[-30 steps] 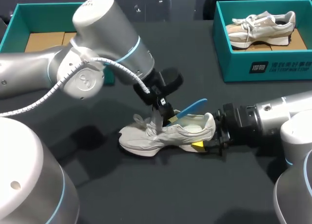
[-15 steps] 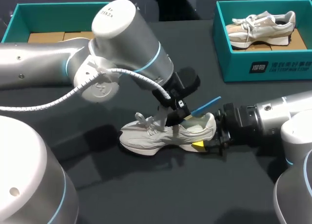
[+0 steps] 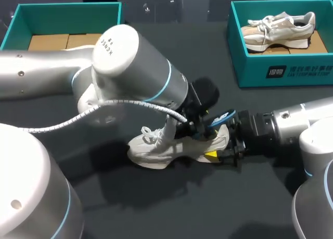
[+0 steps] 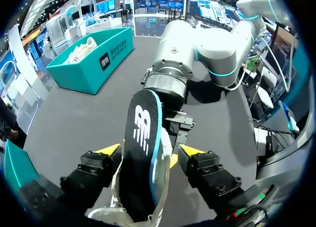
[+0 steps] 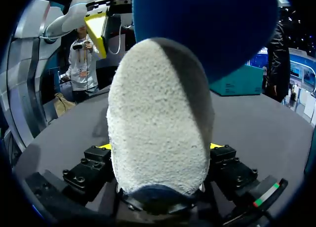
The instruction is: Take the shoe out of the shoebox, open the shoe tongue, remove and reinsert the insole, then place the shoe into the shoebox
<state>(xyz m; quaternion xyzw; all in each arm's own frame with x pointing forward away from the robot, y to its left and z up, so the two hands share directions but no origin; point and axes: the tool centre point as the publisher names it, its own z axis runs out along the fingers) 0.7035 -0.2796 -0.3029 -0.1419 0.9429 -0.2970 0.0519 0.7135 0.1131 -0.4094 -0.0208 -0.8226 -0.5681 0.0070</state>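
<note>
A pale sneaker (image 3: 156, 148) lies on its sole on the dark table, toe to the left. My right gripper (image 3: 229, 143) comes in from the right and is shut on its heel (image 5: 158, 123), one finger on each side. The blue-edged black insole (image 3: 221, 117) stands slanted in the shoe's opening, its heel end sticking up over the shoe's heel. My left gripper (image 3: 200, 127) hovers right over the opening. In the left wrist view the insole (image 4: 143, 153) stands between the parted fingers (image 4: 111, 149) of my left gripper (image 4: 150, 150). The shoe's inside is hidden.
A teal shoebox (image 3: 250, 67) at the back right holds a second sneaker (image 3: 281, 26). Another teal box (image 3: 15, 21) with cardboard in it stands at the back left. My bulky left arm (image 3: 130, 72) covers the table's middle.
My left arm swung right, bringing the insole from tilted above the shoe to over its heel opening. Its fingers, shut on the insole before, now stand apart.
</note>
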